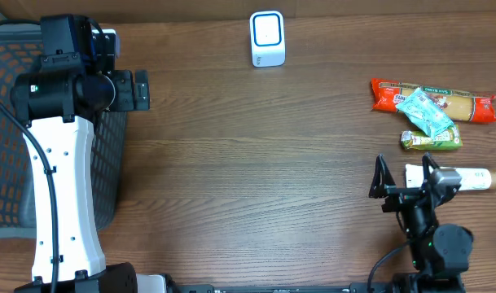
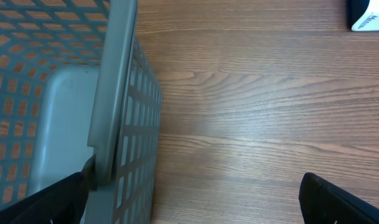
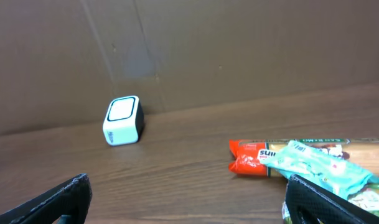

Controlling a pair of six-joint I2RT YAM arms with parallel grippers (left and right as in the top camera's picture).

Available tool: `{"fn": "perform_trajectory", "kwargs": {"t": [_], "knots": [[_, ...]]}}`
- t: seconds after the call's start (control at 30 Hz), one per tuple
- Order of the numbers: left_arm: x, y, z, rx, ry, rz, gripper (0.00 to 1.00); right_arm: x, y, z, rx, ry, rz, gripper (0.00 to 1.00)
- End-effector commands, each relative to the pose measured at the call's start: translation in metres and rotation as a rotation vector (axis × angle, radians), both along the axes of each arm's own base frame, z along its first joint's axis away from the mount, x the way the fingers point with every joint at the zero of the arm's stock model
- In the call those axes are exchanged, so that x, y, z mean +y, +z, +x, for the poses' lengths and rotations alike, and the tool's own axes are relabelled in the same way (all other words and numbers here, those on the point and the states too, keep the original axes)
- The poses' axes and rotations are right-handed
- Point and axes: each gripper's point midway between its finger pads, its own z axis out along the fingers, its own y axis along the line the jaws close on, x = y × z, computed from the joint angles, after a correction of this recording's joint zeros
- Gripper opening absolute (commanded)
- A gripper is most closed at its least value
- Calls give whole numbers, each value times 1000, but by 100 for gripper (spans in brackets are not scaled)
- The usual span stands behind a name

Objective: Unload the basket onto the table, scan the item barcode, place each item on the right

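Several items lie at the table's right: a red packet (image 1: 467, 106) (image 3: 251, 155), a teal packet (image 1: 427, 114) (image 3: 320, 165) lying across it, a small green packet (image 1: 431, 141) and a white tube (image 1: 467, 177). The white and blue scanner (image 1: 268, 38) (image 3: 123, 120) stands at the back middle; its corner (image 2: 369, 15) shows in the left wrist view. My right gripper (image 1: 404, 167) (image 3: 192, 202) is open and empty, well above the table near the tube's left end. My left gripper (image 1: 142, 89) (image 2: 192, 205) is open and empty, straddling the basket's right rim.
A grey mesh basket (image 1: 109, 163) (image 2: 114, 81) fills the left side under my left arm. A brown cardboard wall (image 3: 239, 50) stands behind the scanner. Bare wooden table (image 1: 256, 163) lies between the basket and the items.
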Motion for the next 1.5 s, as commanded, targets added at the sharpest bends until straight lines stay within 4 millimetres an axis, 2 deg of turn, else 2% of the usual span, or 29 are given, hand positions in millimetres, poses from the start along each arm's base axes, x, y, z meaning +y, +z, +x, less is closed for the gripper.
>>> {"fn": "perform_trajectory", "kwargs": {"t": [0.0, 0.1, 1.47], "knots": [[1, 0, 3, -2, -11, 4, 100, 3, -11, -3, -44, 13, -3, 100], [1, 0, 3, -2, -11, 4, 99, 6, -24, -6, -23, 24, -3, 100], [1, 1, 3, -3, -11, 4, 100, 9, -24, -7, -21, 35, -3, 100]]}}
